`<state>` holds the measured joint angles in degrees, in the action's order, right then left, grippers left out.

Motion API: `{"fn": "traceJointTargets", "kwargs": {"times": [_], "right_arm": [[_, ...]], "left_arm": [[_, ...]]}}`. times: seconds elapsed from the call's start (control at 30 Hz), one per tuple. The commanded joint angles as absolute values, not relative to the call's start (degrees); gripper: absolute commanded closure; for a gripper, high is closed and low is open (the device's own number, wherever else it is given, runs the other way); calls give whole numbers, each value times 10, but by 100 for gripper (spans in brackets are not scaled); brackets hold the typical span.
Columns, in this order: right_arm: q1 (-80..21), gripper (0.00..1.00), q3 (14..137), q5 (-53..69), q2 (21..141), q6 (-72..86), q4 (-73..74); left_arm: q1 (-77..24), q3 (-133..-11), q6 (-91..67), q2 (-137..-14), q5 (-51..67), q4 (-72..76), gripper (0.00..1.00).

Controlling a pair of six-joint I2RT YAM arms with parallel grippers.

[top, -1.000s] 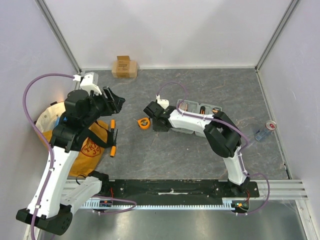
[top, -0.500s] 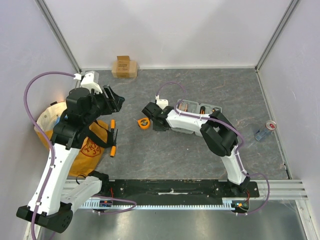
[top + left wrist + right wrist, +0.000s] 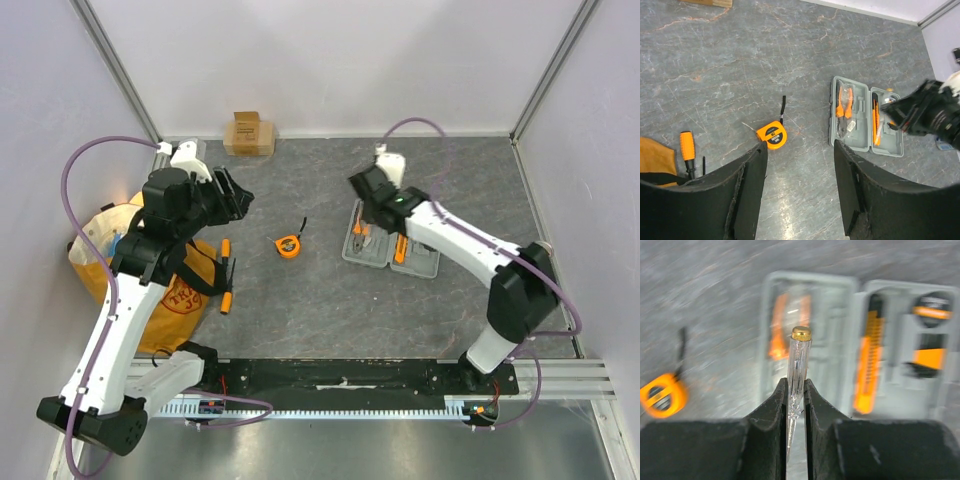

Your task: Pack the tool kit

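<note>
Mottled grey, stone-look tabletop (image 3: 300, 310). At the left edge, a slumped yellow-orange cloth bag (image 3: 150, 300), with an orange-handled screwdriver (image 3: 686, 145) just beside it. Left fingers (image 3: 757, 165) spread wide, holding nothing. Centre: rounded orange tape measure (image 3: 288, 245), lying flat. Right of centre: flat grey plastic case (image 3: 861, 131), lid open, holding orange-grip pliers (image 3: 842, 100) and an orange knife (image 3: 875, 117). Right fingers (image 3: 782, 395) pinch a clear screwdriver (image 3: 799, 360), brass-capped, above the case.
</note>
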<state>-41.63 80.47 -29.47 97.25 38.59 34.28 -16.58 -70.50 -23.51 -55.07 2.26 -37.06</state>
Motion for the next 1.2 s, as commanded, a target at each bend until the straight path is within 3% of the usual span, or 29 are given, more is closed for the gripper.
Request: {"fn": "traceJointTargets", "kwargs": {"times": [0.0, 0.27, 1.17], "right_arm": [[-333, 92, 749, -328, 925, 327, 352], [-258, 92, 697, -325, 920, 291, 358], [-221, 92, 693, -298, 1061, 216, 236]], "left_arm": [[-166, -730, -243, -568, 40, -332, 39], [-166, -733, -246, -591, 45, -319, 39], [-166, -737, -233, -609, 38, -329, 40]]}}
